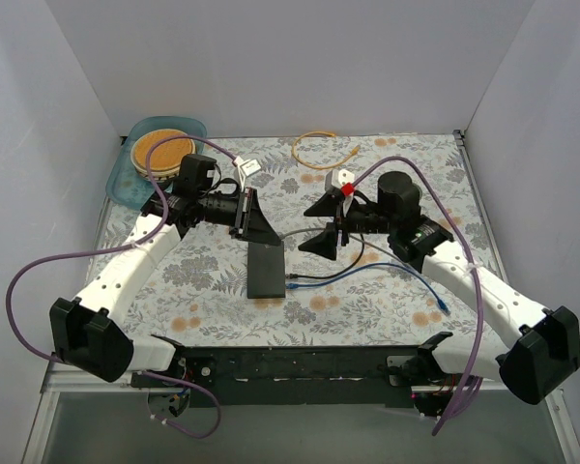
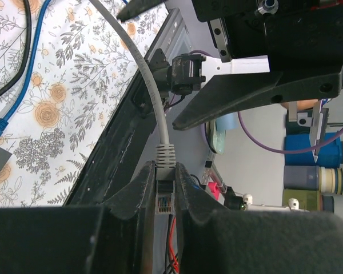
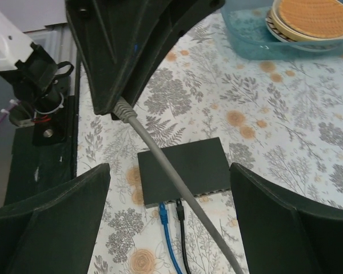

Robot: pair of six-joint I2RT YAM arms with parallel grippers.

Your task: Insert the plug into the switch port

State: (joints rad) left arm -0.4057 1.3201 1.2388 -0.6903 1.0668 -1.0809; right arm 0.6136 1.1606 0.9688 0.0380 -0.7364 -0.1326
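The light, rigid plug [image 2: 164,200], judged fragile at its clip, is pinched by its body in the left hand [image 2: 164,178]; the right hand [image 3: 170,168] is spread.

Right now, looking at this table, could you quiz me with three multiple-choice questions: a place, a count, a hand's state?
1. Where does the teal tray sit? A. far left corner of the table. B. near right corner. C. dead centre.
2. How many cables are plugged into the switch? A. none. B. two. C. five.
3. How is the right hand? A. open, empty. B. shut on a plug. C. shut on the switch.
Answers: 1 A, the top view shows it at the back left. 2 B, a blue cable and a black cable enter its edge. 3 A, its fingers stand wide apart with nothing between; the left hand grips the grey plug.
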